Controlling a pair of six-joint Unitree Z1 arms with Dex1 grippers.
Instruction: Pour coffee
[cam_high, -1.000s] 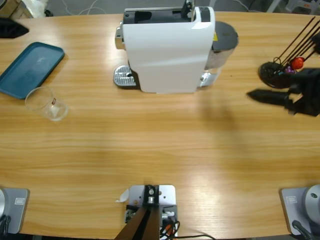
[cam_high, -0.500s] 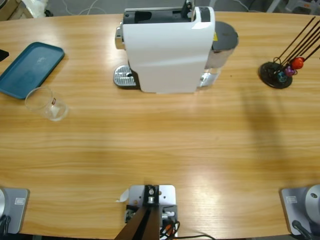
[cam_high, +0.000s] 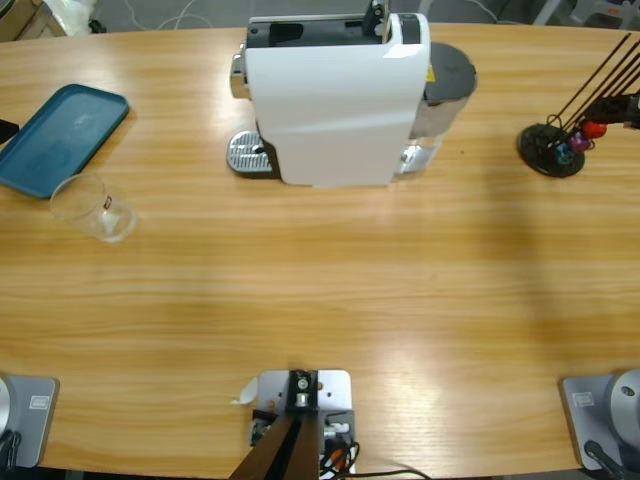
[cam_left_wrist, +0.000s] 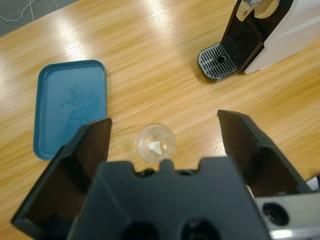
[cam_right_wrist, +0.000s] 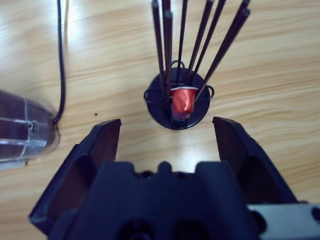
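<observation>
Wood grain runs lengthwise across the long tabletop (cam_high: 330, 290), pale and glossy with soft glare, bare along its near side. Nearest on the left stands the clear glass tumbler (cam_high: 92, 207), upright, just beside the near edge of the blue tray (cam_high: 60, 135); whether there is coffee in it I cannot tell, since from above it looks almost empty, with only a small pale glint at its bottom. The left gripper (cam_left_wrist: 165, 135) hovers to the left of the tray and that tumbler (cam_left_wrist: 155, 142) with its jaws spread wide, the glass lying between them in the wrist view and untouched. Judging from the pictures, the step in hand is the right gripper's approach to the red capsule: the jaws should come down level on either side of its wall, centred, and close gently, because a small smooth capsule can slip or tip. Farther back, the white coffee machine (cam_high: 335, 95) stands mid-table with its metal drip grille (cam_high: 247, 153) facing left. At the far right, the black capsule stand (cam_high: 552, 150) of thin rods holds a red capsule (cam_right_wrist: 182, 102); the right gripper (cam_right_wrist: 165, 132) looks down on it, jaws wide and empty. Beyond the far edge, a strip of grey floor, some cables, a box and a white bag show.
</observation>
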